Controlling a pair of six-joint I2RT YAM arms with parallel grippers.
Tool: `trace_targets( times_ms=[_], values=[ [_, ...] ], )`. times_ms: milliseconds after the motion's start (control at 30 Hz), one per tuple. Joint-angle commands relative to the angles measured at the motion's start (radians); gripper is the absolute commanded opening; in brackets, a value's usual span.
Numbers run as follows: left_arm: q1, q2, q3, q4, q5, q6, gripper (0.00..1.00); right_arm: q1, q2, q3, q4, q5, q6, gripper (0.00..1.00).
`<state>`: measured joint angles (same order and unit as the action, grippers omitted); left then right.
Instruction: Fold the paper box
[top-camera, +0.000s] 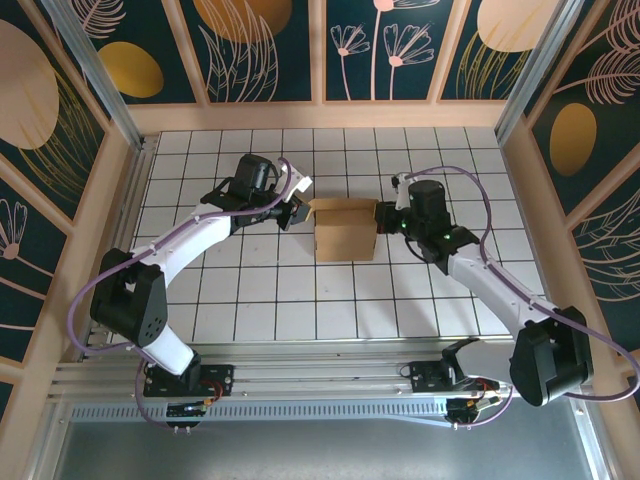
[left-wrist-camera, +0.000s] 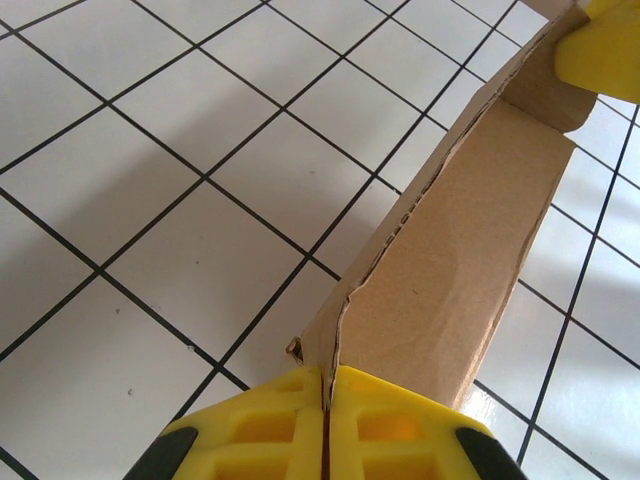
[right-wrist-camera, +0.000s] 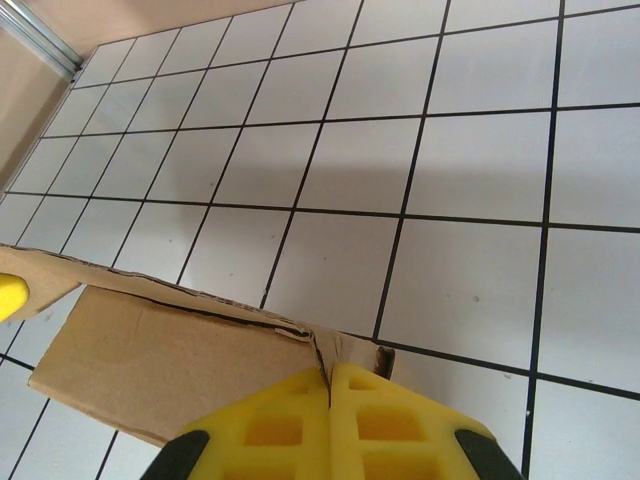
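Note:
The paper box (top-camera: 344, 229) is a plain brown cardboard piece held between both arms above the middle of the tiled table. My left gripper (top-camera: 298, 211) is shut on the box's left edge; in the left wrist view its yellow fingers (left-wrist-camera: 325, 385) pinch the cardboard (left-wrist-camera: 470, 260), which runs away to the upper right. My right gripper (top-camera: 383, 215) is shut on the box's right edge; in the right wrist view its fingers (right-wrist-camera: 330, 375) clamp a corner of the cardboard (right-wrist-camera: 160, 360). The other gripper's yellow fingertip (left-wrist-camera: 605, 50) shows at the box's far end.
The white tiled table (top-camera: 250, 290) has black grid lines. Wooden walls with dark floral panels (top-camera: 270, 50) enclose it on three sides. An aluminium rail (top-camera: 330, 385) with the arm bases runs along the near edge.

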<state>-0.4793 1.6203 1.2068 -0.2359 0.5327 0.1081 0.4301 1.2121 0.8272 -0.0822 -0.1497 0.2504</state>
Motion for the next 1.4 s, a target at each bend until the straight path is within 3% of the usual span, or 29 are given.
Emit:
trace_targets(
  times_ms=[0,367,600,767,967,1167,1367],
  values=[
    [-0.023,-0.022,-0.016,0.019,0.033,-0.020,0.08,0.040,-0.022,-0.067,-0.007,-0.015,0.033,0.00],
    [-0.030,-0.054,-0.053,0.060,0.020,-0.051,0.14,0.096,-0.071,-0.175,0.081,0.072,0.026,0.00],
    [-0.030,-0.109,-0.057,0.068,-0.003,-0.083,0.40,0.107,-0.080,-0.175,0.095,0.091,0.011,0.00],
    [-0.030,-0.172,-0.069,0.050,-0.054,-0.101,0.40,0.108,-0.086,-0.160,0.083,0.093,0.000,0.00],
    [-0.030,-0.207,-0.061,-0.091,-0.100,-0.108,0.38,0.108,-0.077,-0.140,0.076,0.088,-0.007,0.00],
    [-0.030,-0.212,-0.044,-0.210,-0.081,-0.090,0.35,0.111,-0.068,-0.129,0.072,0.081,-0.008,0.00],
    [-0.030,-0.200,-0.039,-0.193,-0.078,-0.091,0.33,0.111,-0.059,-0.119,0.070,0.076,-0.011,0.00]
  ],
)
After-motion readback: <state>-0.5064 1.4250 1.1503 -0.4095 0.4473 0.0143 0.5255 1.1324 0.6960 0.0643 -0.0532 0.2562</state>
